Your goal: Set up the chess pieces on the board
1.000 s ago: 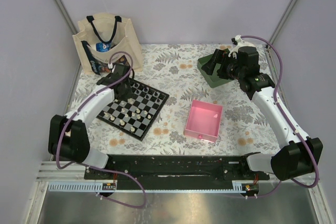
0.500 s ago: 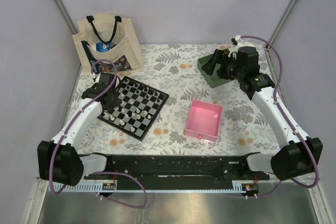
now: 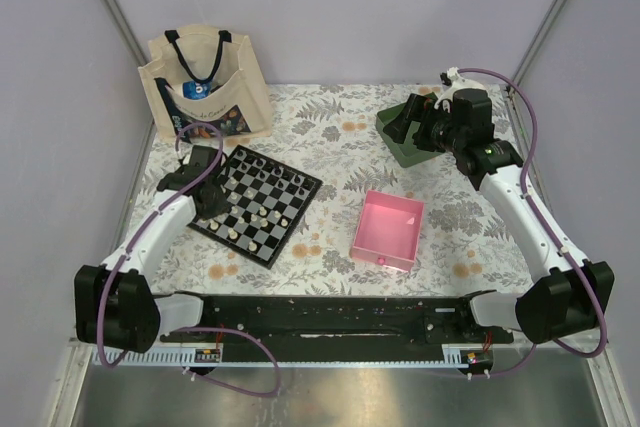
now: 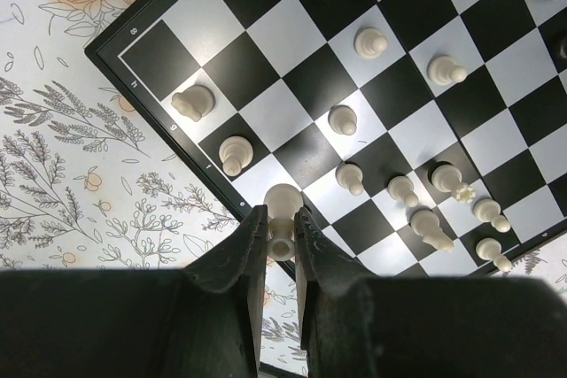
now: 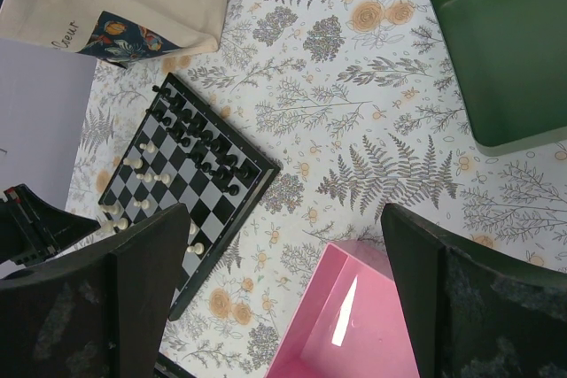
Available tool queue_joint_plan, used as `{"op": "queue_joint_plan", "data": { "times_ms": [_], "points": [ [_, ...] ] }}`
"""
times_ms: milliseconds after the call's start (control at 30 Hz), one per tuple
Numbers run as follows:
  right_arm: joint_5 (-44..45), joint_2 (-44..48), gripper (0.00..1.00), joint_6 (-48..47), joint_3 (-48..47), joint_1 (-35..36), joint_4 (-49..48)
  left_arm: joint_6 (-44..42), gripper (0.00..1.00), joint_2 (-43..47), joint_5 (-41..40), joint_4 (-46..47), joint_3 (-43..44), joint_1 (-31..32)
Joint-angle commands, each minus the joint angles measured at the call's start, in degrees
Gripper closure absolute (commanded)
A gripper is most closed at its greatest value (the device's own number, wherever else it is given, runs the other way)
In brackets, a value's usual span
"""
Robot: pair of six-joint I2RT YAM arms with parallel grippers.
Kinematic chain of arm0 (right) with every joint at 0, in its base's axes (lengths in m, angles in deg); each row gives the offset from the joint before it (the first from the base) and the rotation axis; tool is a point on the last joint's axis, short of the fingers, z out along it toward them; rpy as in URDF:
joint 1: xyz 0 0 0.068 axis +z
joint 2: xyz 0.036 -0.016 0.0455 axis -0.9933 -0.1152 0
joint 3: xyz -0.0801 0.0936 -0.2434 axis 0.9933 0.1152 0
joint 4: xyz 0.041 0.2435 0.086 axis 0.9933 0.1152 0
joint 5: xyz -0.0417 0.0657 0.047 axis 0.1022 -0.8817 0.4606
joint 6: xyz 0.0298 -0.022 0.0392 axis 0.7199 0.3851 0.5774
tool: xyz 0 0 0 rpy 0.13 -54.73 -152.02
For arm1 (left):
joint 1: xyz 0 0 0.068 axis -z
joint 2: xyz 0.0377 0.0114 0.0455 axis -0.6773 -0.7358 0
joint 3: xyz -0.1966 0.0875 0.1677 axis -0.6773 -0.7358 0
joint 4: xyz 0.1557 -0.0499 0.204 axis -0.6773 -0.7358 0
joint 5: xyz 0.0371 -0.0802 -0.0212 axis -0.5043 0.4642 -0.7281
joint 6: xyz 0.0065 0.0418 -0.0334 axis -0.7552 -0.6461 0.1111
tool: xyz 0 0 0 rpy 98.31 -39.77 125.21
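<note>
Board [image 3: 293,219] lies flat on the desk [image 3: 330,122], at 9 o'clock from desk centre, turned cornerwise. Chess pieces [image 4: 343,119] stand on it. The cream pieces [image 4: 235,155] are spread loosely over the half near the left arm, and the black pieces [image 5: 190,135] are bunched along the edge toward 1 o'clock. Left fingers [image 4: 241,250] are nearly closed, pinching one held cream piece [image 4: 283,203] that looks like a pawn. It sits upright between the tips, over the board's black border at 6 o'clock in the left wrist view. Its base is sunk between the tips, so I cannot tell whether it touches the board. Right fingers [image 5: 146,281] are spread wide and hold nothing. From above they hang over the green tray [image 3: 400,155], at 1 o'clock on the desk, well apart from the board. Pink tray [image 3: 383,251] sits at 3 o'clock from the board, with bare desk between them. Tote bag [image 3: 205,82] stands at 11 o'clock, just beyond the board's far corner. Hard to see: from above the pieces are too small to tell their kind, and the left arm covers the board's 10 o'clock corner. The left wrist view loses its lower third to the wrist's own body and cuts the board at the frame edges. The right wrist view cuts off both trays at the frame edges.
</note>
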Motion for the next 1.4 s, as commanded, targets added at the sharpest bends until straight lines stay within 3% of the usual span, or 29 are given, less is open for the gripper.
{"op": "queue_joint_plan", "data": {
  "times_ms": [0, 1367],
  "points": [
    [-1.3, -0.6, 0.01, 0.5, 0.0, 0.3, -3.0, -1.1, 1.00, -2.0, 1.8, 1.4, 0.7, -0.1],
    [-1.2, -0.6, 0.01, 0.2, -0.3, 0.3, -2.3, 3.4, 1.00, -6.9, 0.0, 3.3, -2.9, 0.0]
  ]
}}
